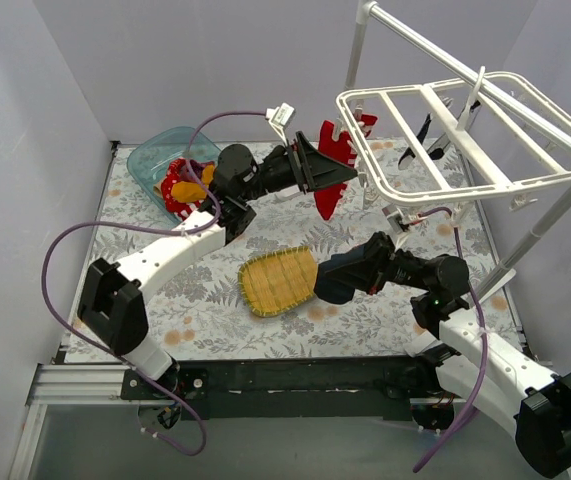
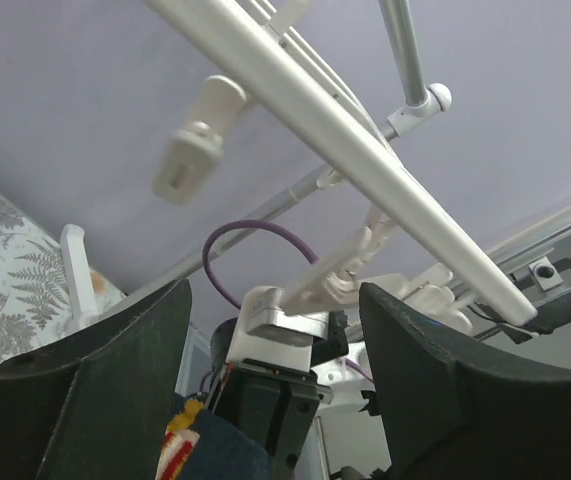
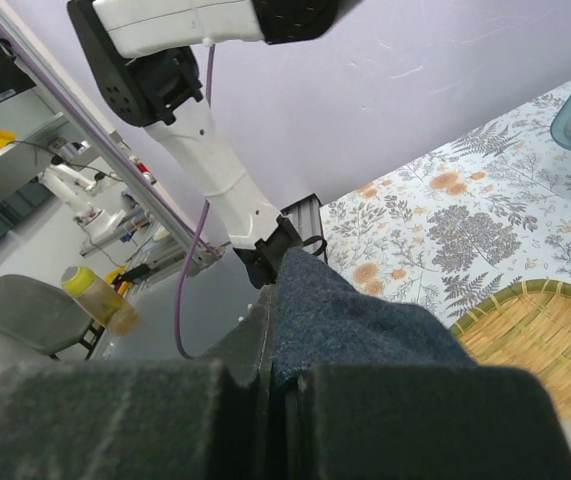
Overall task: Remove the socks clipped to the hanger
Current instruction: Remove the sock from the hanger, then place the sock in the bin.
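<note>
Hanger (image 1: 445, 140) white; at its left edge a red sock (image 1: 333, 195) with white stripes, and toward its far side black socks (image 1: 423, 130). Table cloth (image 1: 165, 300) pale, printed with grey leaves and orange flowers. At its centre a woven yellow mat (image 1: 278, 282); at the far left corner a clear teal bin (image 1: 150, 160) with red and mustard socks (image 1: 187, 185). One dark blue-grey sock (image 3: 355, 320).

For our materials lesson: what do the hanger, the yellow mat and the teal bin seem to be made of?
Hanger: probably white plastic, with smooth, glossy moulded bars.
Yellow mat: woven straw or bamboo, matte, with a visible ribbed weave.
Teal bin: translucent plastic, since its contents show through the wall.
</note>
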Controlling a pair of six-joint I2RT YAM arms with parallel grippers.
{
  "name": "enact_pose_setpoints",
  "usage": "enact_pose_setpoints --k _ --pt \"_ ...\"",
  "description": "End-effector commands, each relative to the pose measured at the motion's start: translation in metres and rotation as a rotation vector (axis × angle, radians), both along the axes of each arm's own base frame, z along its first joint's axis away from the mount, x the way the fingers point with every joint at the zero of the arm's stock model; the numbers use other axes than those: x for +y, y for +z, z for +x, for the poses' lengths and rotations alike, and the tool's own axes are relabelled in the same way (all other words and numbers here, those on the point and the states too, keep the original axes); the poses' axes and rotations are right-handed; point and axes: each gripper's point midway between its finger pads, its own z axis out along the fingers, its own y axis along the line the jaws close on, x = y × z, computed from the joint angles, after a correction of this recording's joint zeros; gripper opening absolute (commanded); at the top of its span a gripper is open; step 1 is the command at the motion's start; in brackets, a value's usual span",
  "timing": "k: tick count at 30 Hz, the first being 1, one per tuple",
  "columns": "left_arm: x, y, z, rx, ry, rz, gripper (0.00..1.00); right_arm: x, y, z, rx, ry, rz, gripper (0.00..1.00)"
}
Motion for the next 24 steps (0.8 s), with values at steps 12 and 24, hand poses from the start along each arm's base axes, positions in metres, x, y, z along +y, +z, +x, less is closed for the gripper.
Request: enact_pose_setpoints --k 12,24 --pt "0.055 -0.049 -0.048 -0.113 0.119 0.221 0.66 0.0 0.006 0.004 -0.053 -0.023 0.009 0.01" --pt "0.08 -0.117 -0.098 0.094 0.009 0.239 0.79 0.002 -0.005 -0.012 -0.076 0.073 -0.046 0.01"
